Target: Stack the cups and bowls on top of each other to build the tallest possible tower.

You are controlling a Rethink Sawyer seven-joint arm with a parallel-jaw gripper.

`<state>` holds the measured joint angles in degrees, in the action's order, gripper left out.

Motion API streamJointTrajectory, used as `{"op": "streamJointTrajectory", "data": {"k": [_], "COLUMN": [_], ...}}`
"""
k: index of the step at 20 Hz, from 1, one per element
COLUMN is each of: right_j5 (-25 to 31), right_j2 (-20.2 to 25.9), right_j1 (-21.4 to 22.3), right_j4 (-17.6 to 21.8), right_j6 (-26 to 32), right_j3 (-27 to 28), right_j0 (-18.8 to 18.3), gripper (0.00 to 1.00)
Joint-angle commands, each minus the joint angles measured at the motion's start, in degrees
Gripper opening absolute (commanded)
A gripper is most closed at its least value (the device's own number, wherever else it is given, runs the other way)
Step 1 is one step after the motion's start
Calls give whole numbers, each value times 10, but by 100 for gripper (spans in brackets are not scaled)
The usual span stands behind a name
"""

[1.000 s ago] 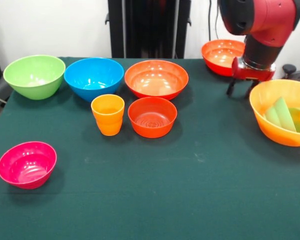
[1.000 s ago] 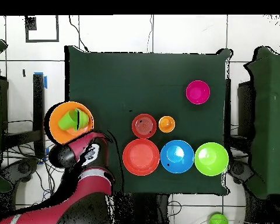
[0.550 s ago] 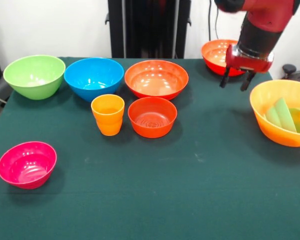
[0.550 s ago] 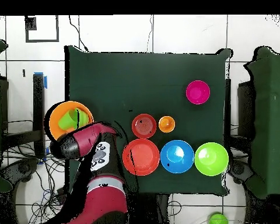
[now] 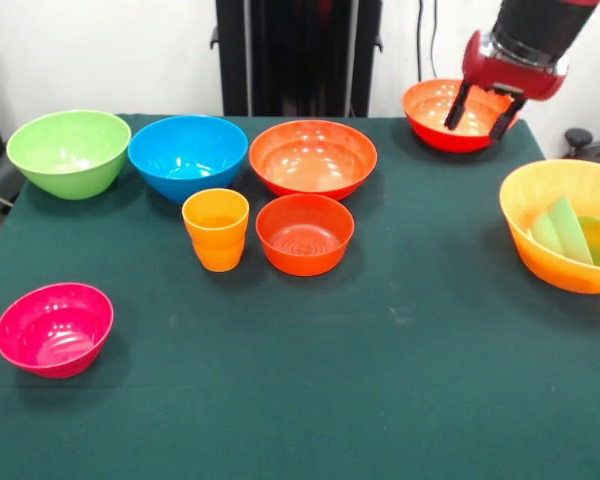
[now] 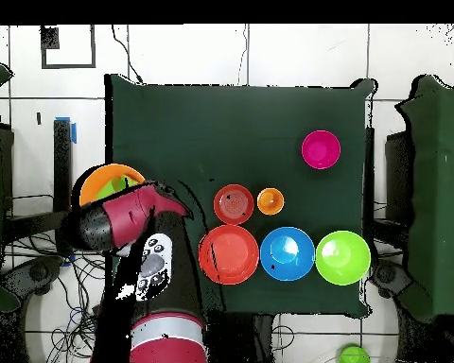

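The bowls were spread across the desk, none stacked into a tower. Taking the orange cup as the marker: the small red-orange bowl sat just beside it, the wide red-orange bowl and the blue bowl stood just behind, and the green bowl was further along that back row. The pink bowl lay well apart, toward the near edge. Far across from the cup, the largest orange bowl hung at the desk's edge with the green cup lying tilted inside it. The tool hovered with its fingers spread and empty over bare cloth in front of another red-orange bowl at the far corner. Nothing stood between the cup and its neighbours. The desk was dark green cloth; a white wall and a black pedestal stood behind it.
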<state>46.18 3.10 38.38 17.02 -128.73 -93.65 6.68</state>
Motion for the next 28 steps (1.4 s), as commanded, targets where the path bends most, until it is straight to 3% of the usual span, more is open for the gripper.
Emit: {"op": "streamJointTrajectory", "data": {"k": [1,4,9,16,19,28], "right_j5": [24,-56,-102,-120,-146,-185], "right_j2": [88,142,194,240,252,267], "right_j1": [28,23,19,22,2,-52], "right_j4": [0,-38,-44,-15,8,61], "right_j6": [110,106,107,119,121,106], "right_j3": [22,-14,-52,-82,-86,-67], "right_j0": [-41,-88,-136,-187,-209,-225], "gripper": [100,100,100,100,100,100]}}
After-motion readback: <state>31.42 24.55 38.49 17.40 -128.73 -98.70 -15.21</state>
